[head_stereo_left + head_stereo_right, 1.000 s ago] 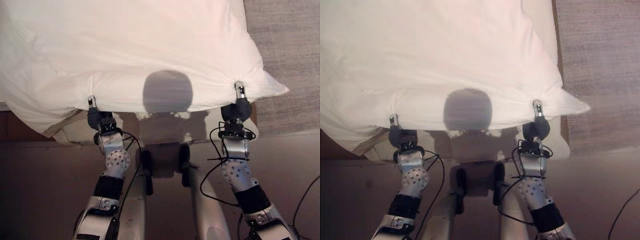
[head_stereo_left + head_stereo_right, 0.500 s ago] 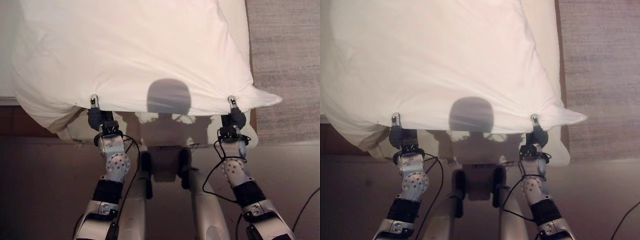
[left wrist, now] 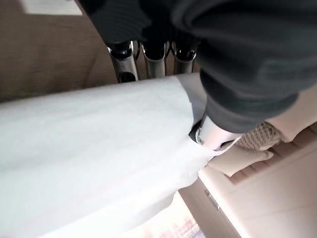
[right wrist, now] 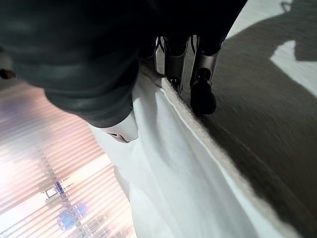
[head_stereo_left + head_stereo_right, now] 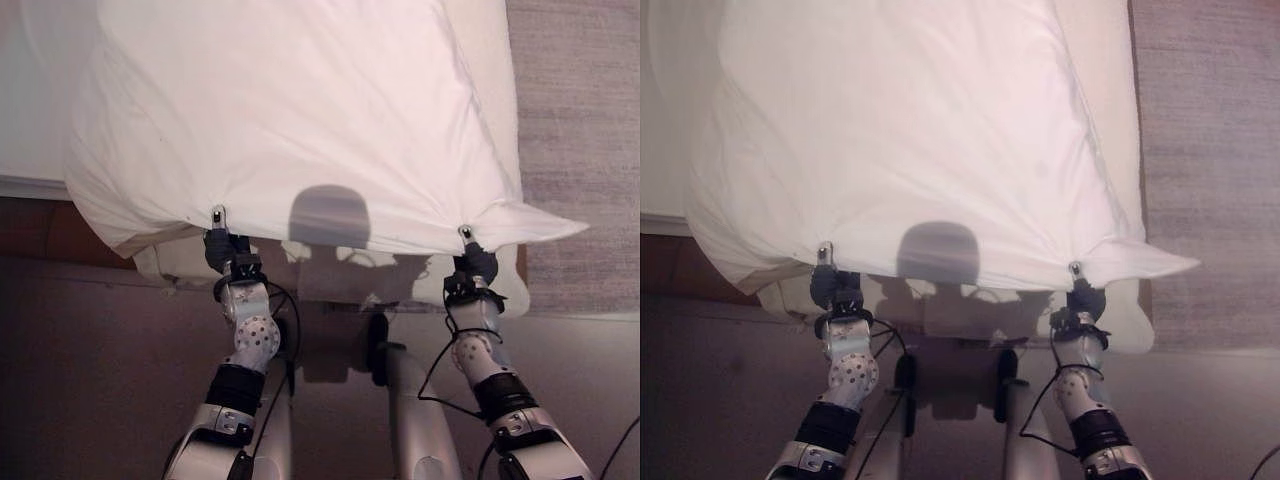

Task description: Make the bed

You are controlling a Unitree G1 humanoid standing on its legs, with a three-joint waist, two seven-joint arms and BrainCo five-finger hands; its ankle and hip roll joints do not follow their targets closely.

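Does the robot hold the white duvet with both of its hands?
Yes. In the left eye view the left robot hand and the right robot hand each pinch the near edge of the duvet.

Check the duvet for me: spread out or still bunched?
Spread out, mostly. The duvet lies broad over the bed, its near edge pinched by the left hand and right hand, puckering at both grips.

Dark brown floor [image 5: 90, 380] in front, with a grey woven rug [image 5: 580, 120] at right.
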